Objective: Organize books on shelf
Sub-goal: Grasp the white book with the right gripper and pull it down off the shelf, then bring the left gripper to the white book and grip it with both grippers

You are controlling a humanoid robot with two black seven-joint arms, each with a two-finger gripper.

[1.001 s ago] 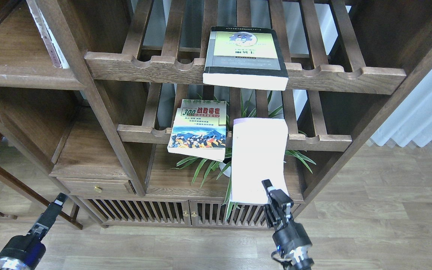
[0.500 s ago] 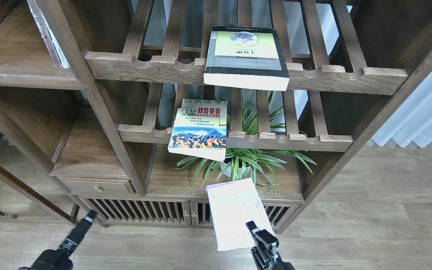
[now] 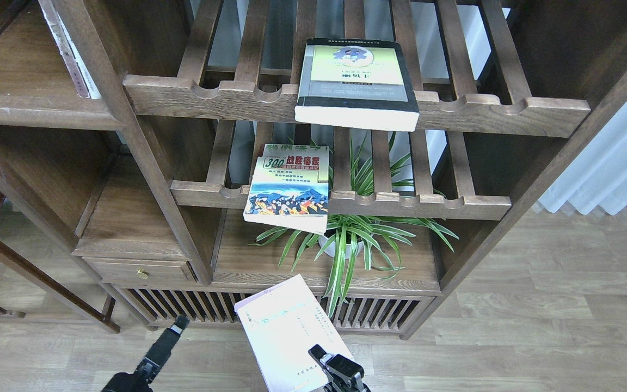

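Head view shows the right gripper (image 3: 329, 363) clenched on the lavender book (image 3: 286, 337), pulled away from the slatted rack (image 3: 428, 207) toward the left gripper (image 3: 174, 329) (fingers unclear), probably for handover.

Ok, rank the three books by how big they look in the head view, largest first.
1. Pale lavender book, held by the right gripper nearest the camera, so its lead is unsure; its lower part is cut off by the view's edge.
2. Yellow-and-grey book.
3. "300" book.
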